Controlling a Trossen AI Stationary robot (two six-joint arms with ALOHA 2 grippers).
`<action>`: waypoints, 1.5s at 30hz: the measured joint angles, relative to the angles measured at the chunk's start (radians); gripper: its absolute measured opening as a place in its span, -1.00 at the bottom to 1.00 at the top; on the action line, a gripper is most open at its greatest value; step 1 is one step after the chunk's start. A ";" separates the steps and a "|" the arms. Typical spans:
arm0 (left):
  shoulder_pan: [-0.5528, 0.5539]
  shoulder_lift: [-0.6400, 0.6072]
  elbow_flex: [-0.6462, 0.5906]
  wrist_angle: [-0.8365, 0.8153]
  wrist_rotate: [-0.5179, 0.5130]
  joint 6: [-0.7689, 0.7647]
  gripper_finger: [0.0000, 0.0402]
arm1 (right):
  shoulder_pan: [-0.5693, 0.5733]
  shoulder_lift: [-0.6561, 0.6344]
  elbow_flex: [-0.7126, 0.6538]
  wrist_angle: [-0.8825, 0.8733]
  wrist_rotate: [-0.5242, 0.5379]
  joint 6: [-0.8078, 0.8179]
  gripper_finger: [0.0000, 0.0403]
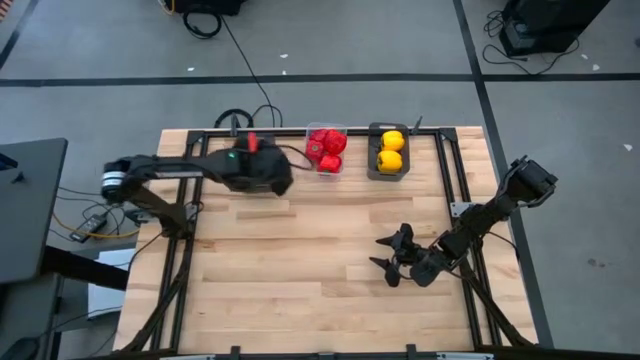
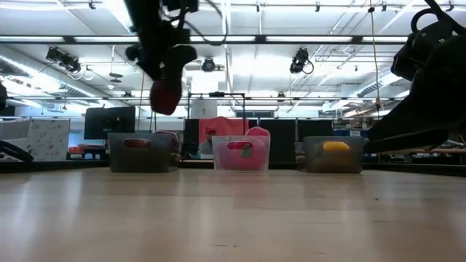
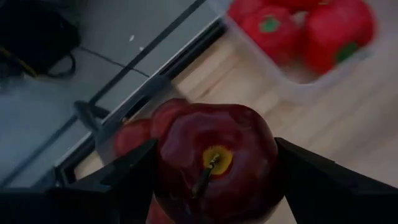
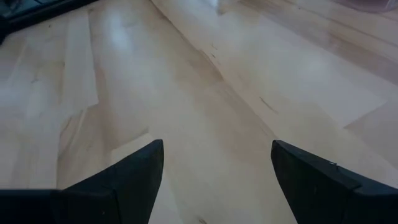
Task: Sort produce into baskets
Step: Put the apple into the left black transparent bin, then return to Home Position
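Three baskets (image 2: pixel 242 154), wooden table (image 1: pixel 300 270), office behind

Bright overhead ceiling lights (image 2: pixel 218 40), glare on table (image 4: pixel 124 37); left wrist view dim, apple (image 3: pixel 214 162) blurry.

Three baskets (image 2: pixel 242 154) stand in a row: two dark grey, one clear. The clear one holds four red peppers (image 1: pixel 326 147). One grey basket holds two yellow peppers (image 1: pixel 390 150). Maroon apples (image 3: pixel 214 163): one held, at least two more below it.
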 joint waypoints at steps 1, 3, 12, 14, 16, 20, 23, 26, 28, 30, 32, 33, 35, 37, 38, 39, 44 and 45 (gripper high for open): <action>0.025 -0.029 -0.037 0.027 0.008 -0.001 0.47 | 0.004 0.000 0.000 -0.002 0.000 0.007 0.53; 0.072 -0.092 -0.122 0.117 0.042 0.001 0.47 | 0.012 0.000 0.000 -0.019 0.005 0.026 0.53; 0.209 -0.231 -0.470 0.503 0.170 0.005 0.47 | 0.018 0.000 0.000 -0.023 0.035 0.035 0.53; 0.219 -0.234 -0.506 0.562 0.168 0.004 0.48 | 0.017 0.000 0.000 -0.021 0.035 0.035 0.53; 0.221 -0.235 -0.537 0.604 0.158 0.001 0.49 | 0.014 0.000 0.000 -0.019 0.035 0.035 0.53; 0.221 -0.235 -0.553 0.631 0.153 0.004 0.60 | 0.013 0.000 0.000 -0.018 0.042 0.035 0.53; 0.222 -0.231 -0.557 0.608 0.178 0.031 0.76 | 0.013 0.000 0.000 -0.018 0.047 0.049 0.53; 0.219 -0.227 -0.555 0.562 0.233 0.058 0.93 | 0.013 0.000 0.000 -0.018 0.057 0.055 0.53; 0.220 -0.229 -0.538 0.538 0.235 0.082 0.96 | 0.013 0.000 0.000 -0.014 0.064 0.057 0.53; 0.219 -0.238 -0.529 0.508 0.231 0.085 0.93 | 0.013 0.000 0.000 -0.002 0.069 0.057 0.53; 0.214 -0.256 -0.517 0.505 0.231 0.086 0.89 | 0.013 0.000 0.000 0.009 0.074 0.055 0.53; 0.212 -0.272 -0.510 0.516 0.230 0.088 0.88 | 0.013 0.000 0.000 0.017 0.079 0.052 0.53; 0.211 -0.307 -0.496 0.509 0.215 0.111 0.88 | 0.010 0.000 0.000 0.024 0.084 0.051 0.53; 0.212 -0.350 -0.482 0.502 0.207 0.126 0.88 | 0.005 0.000 0.000 0.025 0.084 0.051 0.53; 0.212 -0.371 -0.471 0.494 0.203 0.136 0.88 | 0.001 0.000 0.000 0.028 0.083 0.051 0.53; 0.212 -0.394 -0.458 0.485 0.194 0.141 0.88 | -0.002 0.000 0.000 0.029 0.082 0.051 0.53; 0.189 -0.525 -0.432 0.423 0.167 0.143 0.87 | -0.029 -0.019 0.000 0.034 0.080 0.014 0.52; 0.173 -0.552 -0.432 0.415 0.167 0.143 0.87 | -0.036 -0.031 0.000 0.036 0.083 -0.005 0.52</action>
